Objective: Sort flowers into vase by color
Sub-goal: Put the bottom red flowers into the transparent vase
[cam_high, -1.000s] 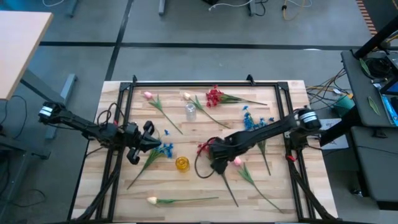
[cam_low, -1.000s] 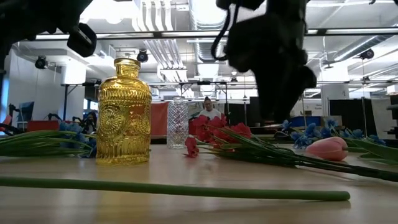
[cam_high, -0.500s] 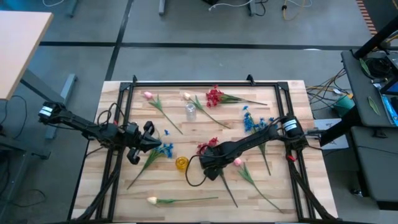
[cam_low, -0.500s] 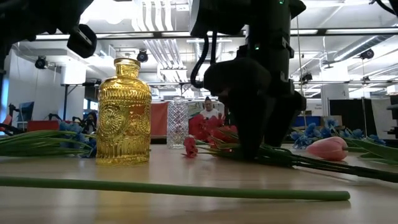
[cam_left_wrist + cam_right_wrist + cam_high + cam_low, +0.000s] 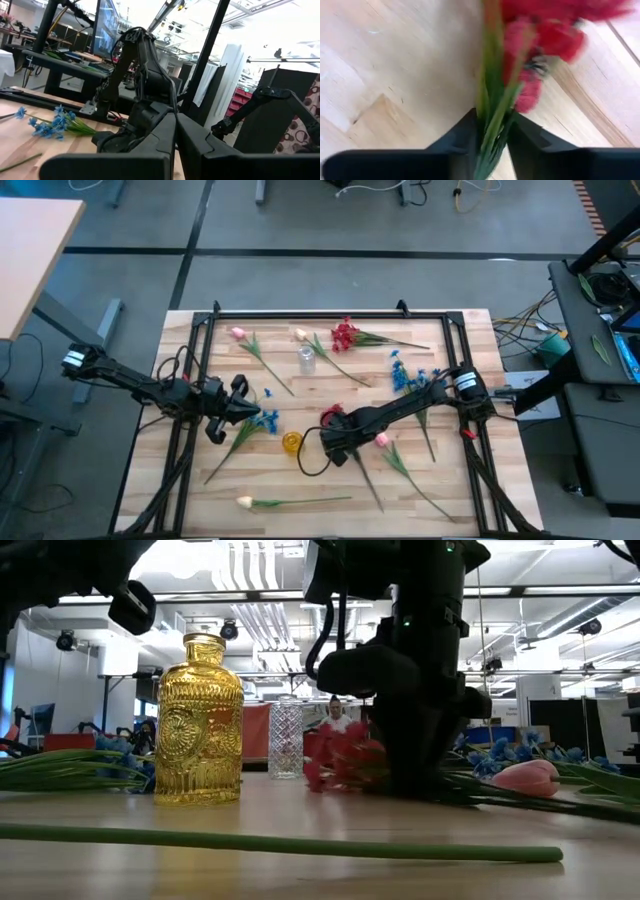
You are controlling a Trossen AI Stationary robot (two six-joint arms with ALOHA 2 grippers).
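The right gripper (image 5: 335, 442) was parked low over the middle of the wooden table (image 5: 455, 490), just beside the amber glass vase (image 5: 292, 443). From its wrist camera, the two dark fingers (image 5: 465, 132) were seen squeezed together on the green stem of a red flower (image 5: 540, 35), with the red blossom cluster sticking out just past the fingertips. In the low view that same red cluster (image 5: 340, 762) was sat right at the table surface under the gripper, to the right of the amber vase (image 5: 200, 720).

The left gripper (image 5: 238, 408) was hung near the table's left side, next to a blue flower (image 5: 268, 420). Its fingers (image 5: 150, 145) were seen pressed together with nothing between them.

The rest of the flowers were scattered all over: a pink tulip (image 5: 238, 334) and a cream one (image 5: 300, 335) near the far edge, another red cluster (image 5: 345, 334) beside them, more blue blossoms (image 5: 402, 375) toward the right, a pink tulip (image 5: 381, 440) just beside the right gripper, and a cream tulip (image 5: 245, 502) laid along the near edge. A small clear glass vase (image 5: 306, 360) was stood further back, well apart from the amber one.
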